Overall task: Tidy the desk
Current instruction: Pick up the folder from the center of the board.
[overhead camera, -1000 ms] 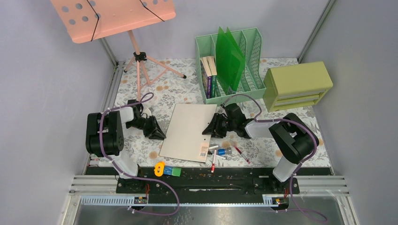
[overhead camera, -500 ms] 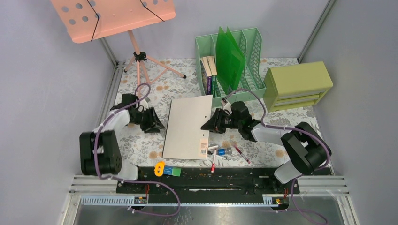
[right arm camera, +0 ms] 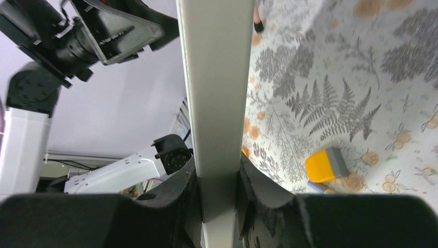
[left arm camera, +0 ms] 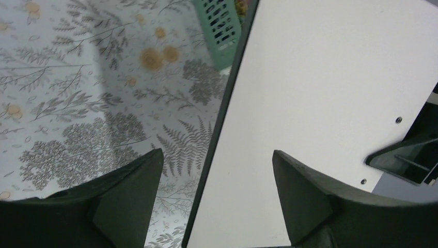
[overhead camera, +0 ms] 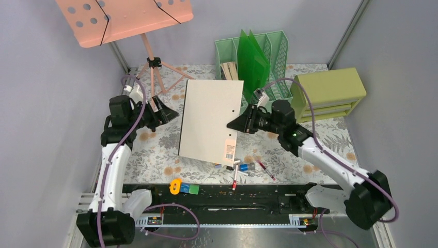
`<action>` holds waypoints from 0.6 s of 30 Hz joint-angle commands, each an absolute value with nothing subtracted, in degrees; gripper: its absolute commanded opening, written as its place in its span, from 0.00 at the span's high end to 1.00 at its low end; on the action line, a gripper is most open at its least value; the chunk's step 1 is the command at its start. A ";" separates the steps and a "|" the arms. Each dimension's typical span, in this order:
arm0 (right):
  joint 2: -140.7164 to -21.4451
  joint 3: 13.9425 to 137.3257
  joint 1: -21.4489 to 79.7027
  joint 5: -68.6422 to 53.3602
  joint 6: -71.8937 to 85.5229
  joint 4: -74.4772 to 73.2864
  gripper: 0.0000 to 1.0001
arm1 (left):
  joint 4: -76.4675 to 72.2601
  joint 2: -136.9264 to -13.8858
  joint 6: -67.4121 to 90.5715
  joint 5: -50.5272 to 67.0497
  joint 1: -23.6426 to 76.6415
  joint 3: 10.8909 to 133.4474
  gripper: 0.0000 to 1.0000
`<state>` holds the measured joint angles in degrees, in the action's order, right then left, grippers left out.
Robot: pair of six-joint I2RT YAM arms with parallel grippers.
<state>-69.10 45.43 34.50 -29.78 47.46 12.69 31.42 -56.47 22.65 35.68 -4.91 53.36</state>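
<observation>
Above desk: right gripper clamps white binder edge; left gripper spread, empty. You steer binder upright into green file rack.

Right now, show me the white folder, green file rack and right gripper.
white folder (overhead camera: pixel 212 116), top view, its face
green file rack (overhead camera: pixel 281 51), top view, right wall
right gripper (overhead camera: pixel 231 124), top view, between fingertips

pink music stand | green file rack | olive drawer box | white binder
</observation>
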 commanded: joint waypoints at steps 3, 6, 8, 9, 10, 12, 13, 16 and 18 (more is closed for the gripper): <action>-60.12 48.96 29.69 -29.98 43.20 7.07 1.00 | 19.65 -53.19 31.67 43.72 -4.97 54.34 0.14; -58.42 48.96 27.24 -33.61 44.68 5.99 1.00 | 16.13 -54.14 35.36 48.98 -4.81 53.31 0.08; -57.76 49.11 26.10 -36.36 45.77 6.06 1.00 | 12.33 -54.88 37.93 52.59 -3.93 52.08 0.07; -57.44 49.22 25.81 -37.33 46.17 6.06 1.00 | 10.20 -55.17 39.16 53.82 -3.28 51.34 0.06; -57.08 49.26 25.64 -38.03 46.54 6.22 1.00 | 9.02 -55.26 39.88 54.39 -2.35 50.67 0.05; -56.61 49.29 25.42 -39.51 47.45 7.06 1.00 | 7.46 -55.72 40.20 54.17 -0.45 49.84 0.04; -56.48 49.63 25.36 -40.07 47.80 7.11 1.00 | 7.39 -56.14 39.98 53.75 0.97 49.60 0.04; -56.56 50.34 24.72 -41.98 50.26 7.13 1.00 | 5.65 -58.45 40.88 53.37 3.85 48.90 0.03; -56.32 50.08 24.54 -42.67 51.68 8.19 1.00 | 3.78 -59.95 42.18 53.20 5.63 48.49 0.03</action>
<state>-58.52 46.68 25.34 -37.67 47.68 2.90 11.29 -57.84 39.29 50.98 3.03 49.32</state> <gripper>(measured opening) 0.303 0.967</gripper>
